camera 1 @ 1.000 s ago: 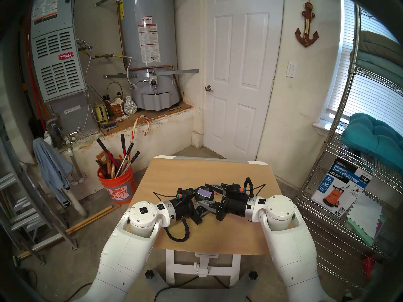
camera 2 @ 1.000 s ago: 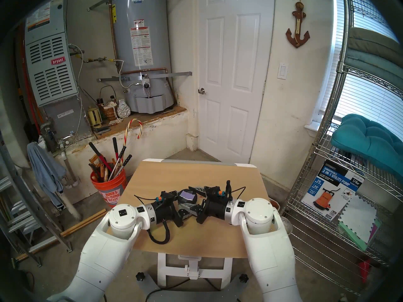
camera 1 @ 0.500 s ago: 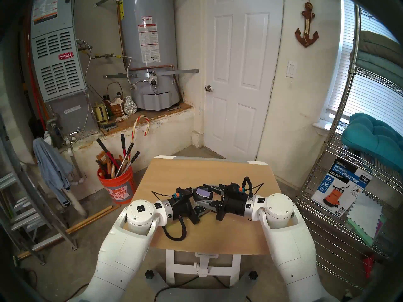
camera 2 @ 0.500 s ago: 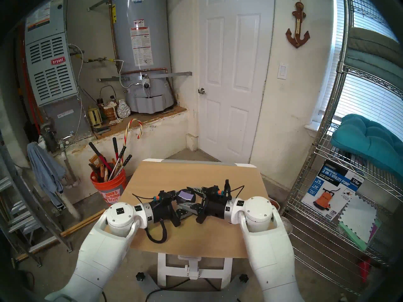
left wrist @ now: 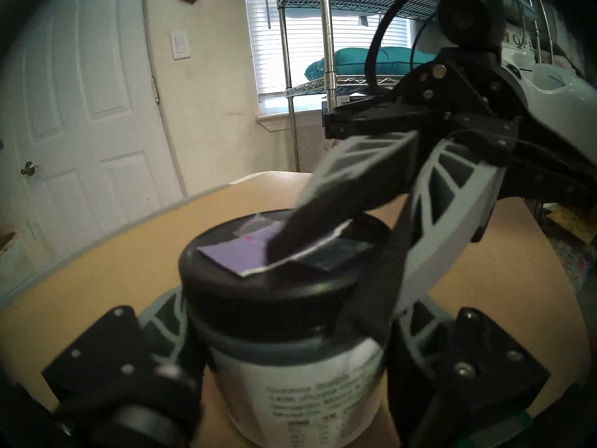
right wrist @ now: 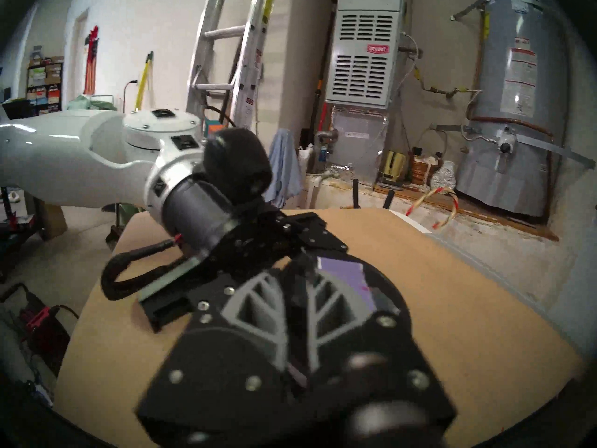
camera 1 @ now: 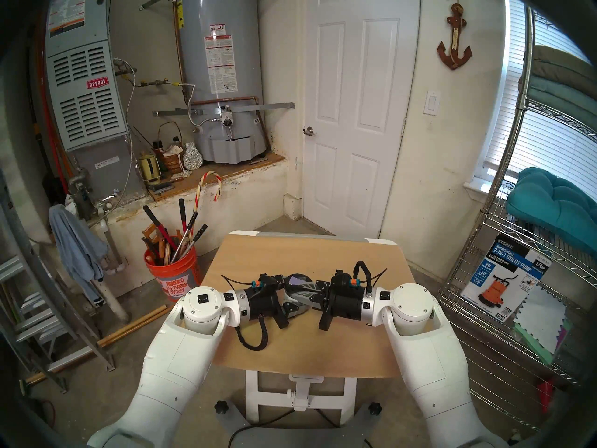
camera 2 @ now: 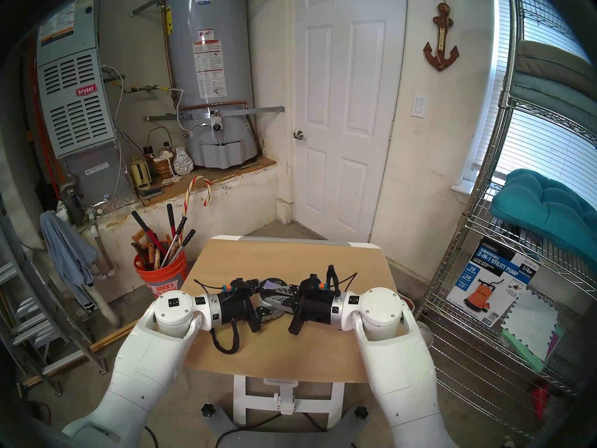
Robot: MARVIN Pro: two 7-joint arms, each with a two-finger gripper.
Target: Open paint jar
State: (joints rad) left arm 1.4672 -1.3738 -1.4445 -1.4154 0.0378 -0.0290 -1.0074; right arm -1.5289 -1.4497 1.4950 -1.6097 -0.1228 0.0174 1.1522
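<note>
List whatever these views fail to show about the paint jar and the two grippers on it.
- Paint jar label text: blurred in the left wrist view.
- Whether the lid has loosened: the seam is dark there and covered elsewhere.
- Right gripper grip on the lid: motion-blurred in both wrist views; one finger lies across the top.
- Jar body in the head views: hidden behind both grippers.
- Left gripper contact: its fingers flank the jar; the far side is hidden.

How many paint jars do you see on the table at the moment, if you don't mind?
1. The paint jar stands mid-table, gripped by the left gripper, with the right gripper on its lid. Nothing else seems hidden.
</note>
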